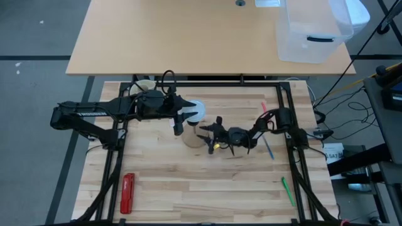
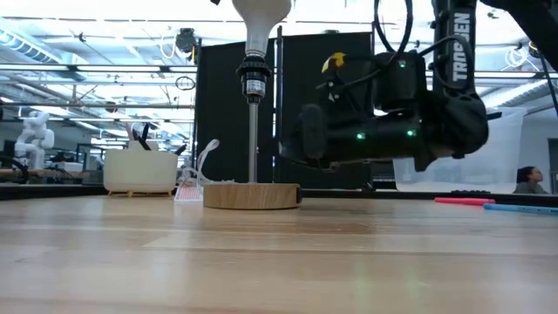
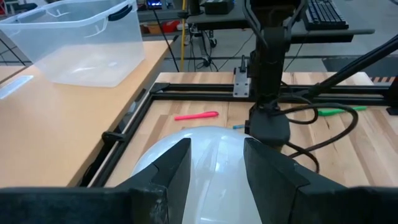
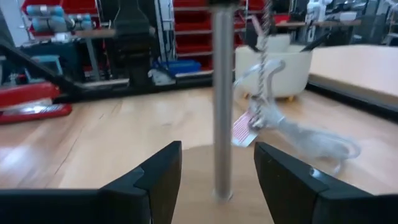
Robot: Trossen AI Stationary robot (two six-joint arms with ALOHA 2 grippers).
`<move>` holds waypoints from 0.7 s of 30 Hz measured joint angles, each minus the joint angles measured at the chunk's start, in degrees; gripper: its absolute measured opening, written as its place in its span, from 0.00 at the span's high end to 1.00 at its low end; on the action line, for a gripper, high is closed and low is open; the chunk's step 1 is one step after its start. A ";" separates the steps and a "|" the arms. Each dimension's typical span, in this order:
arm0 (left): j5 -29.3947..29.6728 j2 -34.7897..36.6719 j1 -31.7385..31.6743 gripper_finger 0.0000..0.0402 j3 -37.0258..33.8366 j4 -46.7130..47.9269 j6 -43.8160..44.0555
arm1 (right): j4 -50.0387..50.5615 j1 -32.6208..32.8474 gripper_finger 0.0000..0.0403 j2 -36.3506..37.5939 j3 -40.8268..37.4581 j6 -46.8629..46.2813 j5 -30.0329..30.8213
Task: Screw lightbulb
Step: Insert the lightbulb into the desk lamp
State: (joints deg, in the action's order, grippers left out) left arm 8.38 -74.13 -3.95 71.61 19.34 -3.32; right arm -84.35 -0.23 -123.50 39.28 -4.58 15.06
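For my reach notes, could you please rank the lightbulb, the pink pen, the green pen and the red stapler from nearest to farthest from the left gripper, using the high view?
1. Lightbulb: at the left gripper.
2. Pink pen: to the right, past the right gripper.
3. Red stapler: front left of the table.
4. Green pen: front right.

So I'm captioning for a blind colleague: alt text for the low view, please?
A white lightbulb sits atop a thin metal pole rising from a round wooden base on the table. A dark robot arm hangs beside it.
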 joint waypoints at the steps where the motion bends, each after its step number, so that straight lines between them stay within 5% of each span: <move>1: 0.00 0.00 0.00 0.62 0.00 0.12 0.03 | -0.14 -0.19 0.51 0.00 -0.05 0.09 -0.08; 21: 1.19 0.00 0.02 0.62 0.00 0.21 0.07 | 4.22 -0.44 0.51 -0.07 3.54 0.96 -1.96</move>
State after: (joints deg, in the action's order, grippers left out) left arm 9.57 -74.13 -3.92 71.61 19.55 -3.25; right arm -80.13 -0.67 -123.57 42.82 -3.62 13.10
